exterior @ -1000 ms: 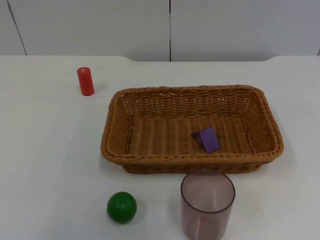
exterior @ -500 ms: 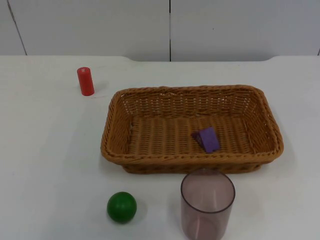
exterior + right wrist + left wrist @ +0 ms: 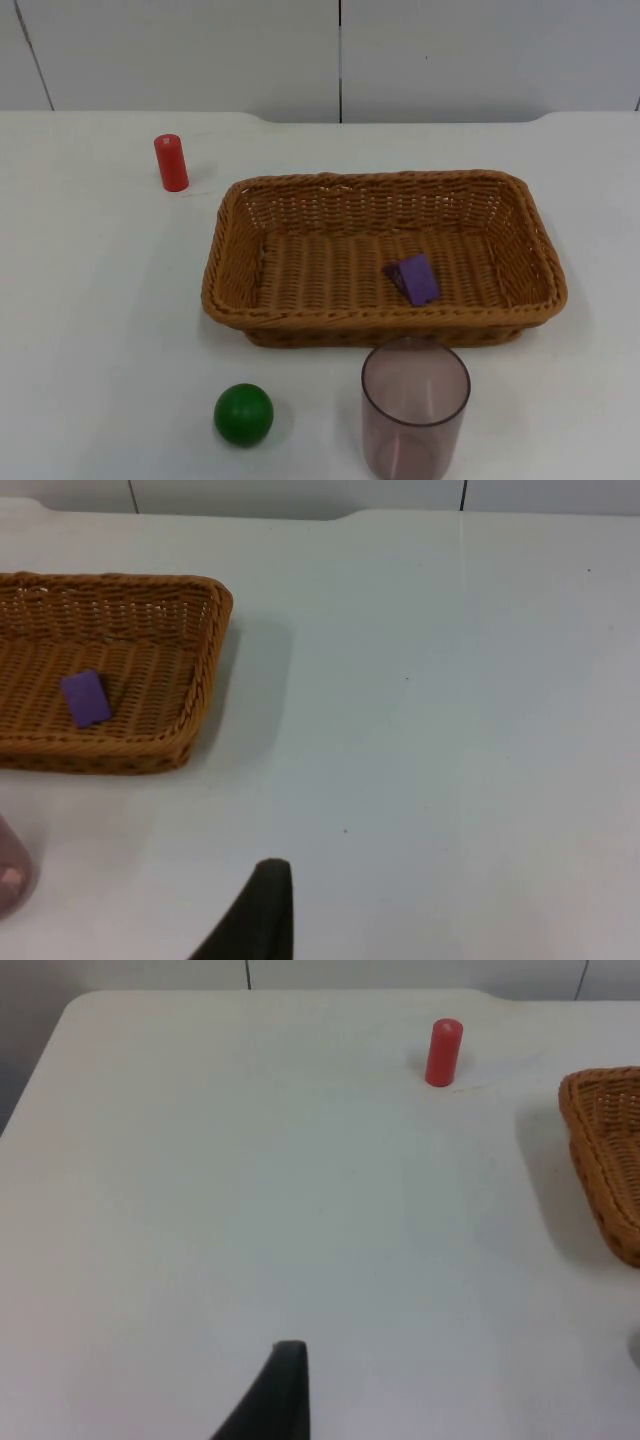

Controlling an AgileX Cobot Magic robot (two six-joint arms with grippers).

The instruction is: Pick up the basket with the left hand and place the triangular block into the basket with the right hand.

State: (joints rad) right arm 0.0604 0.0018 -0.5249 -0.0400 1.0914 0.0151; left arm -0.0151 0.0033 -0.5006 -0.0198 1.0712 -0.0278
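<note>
A white table (image 3: 90,300) runs back to a grey partition wall (image 3: 180,50). On it sits the woven basket (image 3: 232,262), flat on the surface near the middle and a little to the right. The purple triangular block (image 3: 414,279) lies inside the basket, on its floor, toward the right and near side. A red cylinder (image 3: 171,162) stands upright well to the far left of the basket. A green ball (image 3: 243,413) rests near the front edge, left of a translucent cup (image 3: 415,407) that stands just in front of the basket's near rim. My left gripper (image 3: 275,1400) hangs over bare table, well apart from the red cylinder and the basket's end. My right gripper (image 3: 258,915) hangs over bare table to the right of the basket. Whether either gripper's fingers are spread or pressed together, I cannot tell.
</note>
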